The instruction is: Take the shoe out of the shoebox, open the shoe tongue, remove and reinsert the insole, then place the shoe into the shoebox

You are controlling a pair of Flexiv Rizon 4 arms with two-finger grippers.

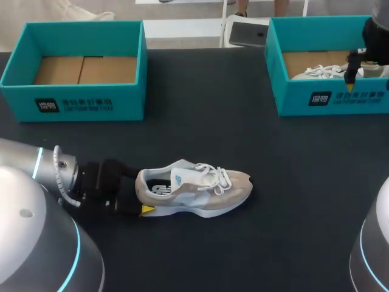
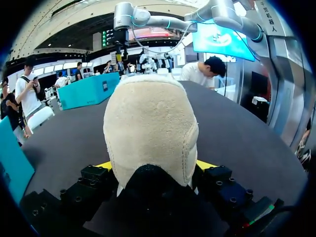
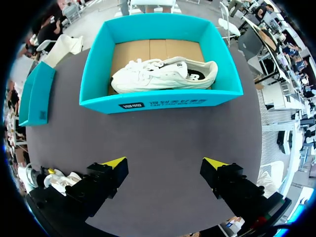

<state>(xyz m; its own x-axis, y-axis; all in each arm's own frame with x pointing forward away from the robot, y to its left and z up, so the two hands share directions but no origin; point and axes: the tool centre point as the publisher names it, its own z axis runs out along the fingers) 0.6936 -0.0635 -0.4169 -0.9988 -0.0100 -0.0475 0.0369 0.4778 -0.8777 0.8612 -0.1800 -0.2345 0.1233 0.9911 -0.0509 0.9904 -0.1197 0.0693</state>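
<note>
The left gripper (image 2: 155, 165) is clamped on the heel of a beige shoe (image 1: 200, 185), one yellow tip pressed to each side near the sole, as the wrist view shows. The shoe stands on its sole near the middle of the dark worktop (image 1: 243, 140). Its heel points toward the left arm and its toe away from it, toward the robot's right side. White laces lie loose over its tongue. Well apart, on the far right side of the worktop, the right gripper (image 3: 165, 164) hangs in the air with its fingers spread wide and nothing between them. Ahead of it sits the right box (image 3: 163, 101), a teal shoebox with a cardboard floor. A white shoe (image 3: 163, 74) lies on its side in that box, stretched along the box's length. On the far left side of the worktop stands the left box (image 1: 73, 100), teal like the other, with only its brown cardboard floor showing. It is well apart from the beige shoe and from both grippers.
</note>
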